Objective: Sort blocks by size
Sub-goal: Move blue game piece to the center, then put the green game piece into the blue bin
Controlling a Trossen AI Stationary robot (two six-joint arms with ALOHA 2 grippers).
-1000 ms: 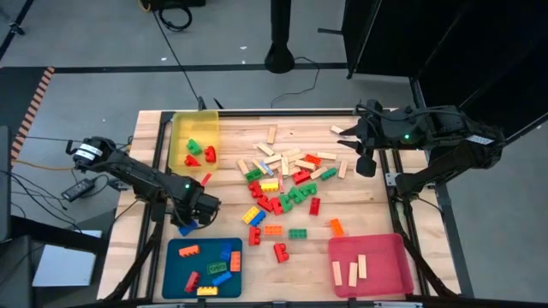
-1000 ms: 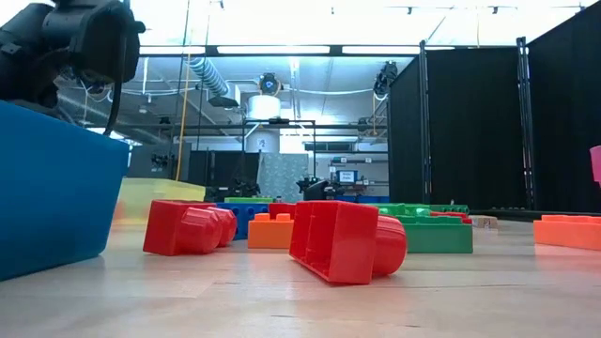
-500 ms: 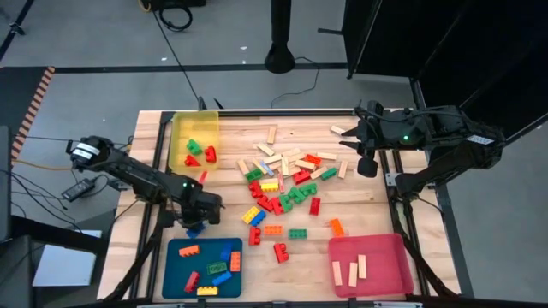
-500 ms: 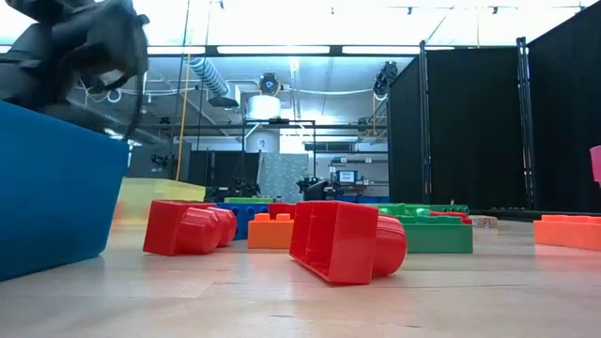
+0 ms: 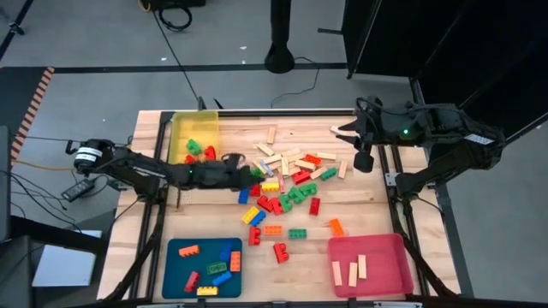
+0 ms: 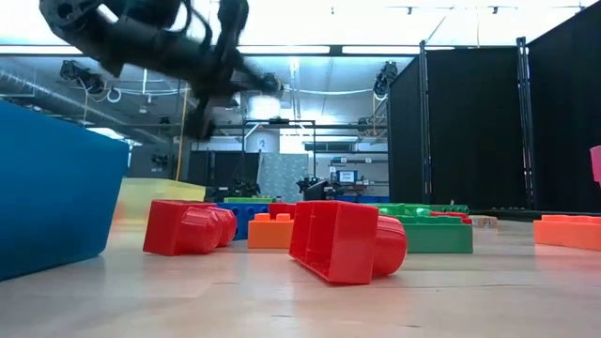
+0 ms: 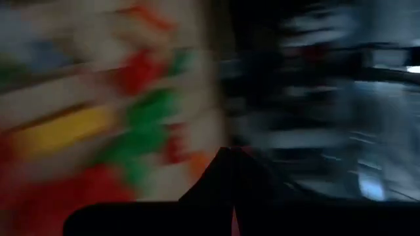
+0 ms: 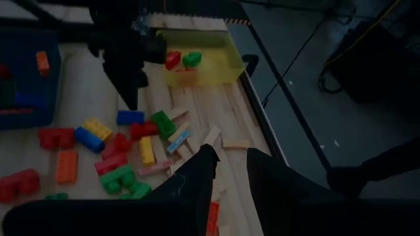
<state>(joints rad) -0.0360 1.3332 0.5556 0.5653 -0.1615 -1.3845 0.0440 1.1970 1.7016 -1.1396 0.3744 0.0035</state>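
The blocks, studded bricks in several colours and pale wooden bars, lie scattered on the middle of the table. In the low view the nearest are red bricks. My left gripper is shut and holds nothing. It reaches nearly level to the pile's left edge, raised above the table. A blue brick lies on the table just under its tip. My right gripper hangs high over the table's far right part, its fingers a little apart, with nothing between them.
A yellow tray at the far left holds green and red bricks. A blue tray at the near left holds several bricks. A pink tray at the near right holds wooden bars. Bare table lies between the blue tray and the pile.
My left gripper has swung from the blue tray's far edge up and toward the table's far right, to the pile's left edge. It has tipped from pointing down to nearly level and has stayed shut.
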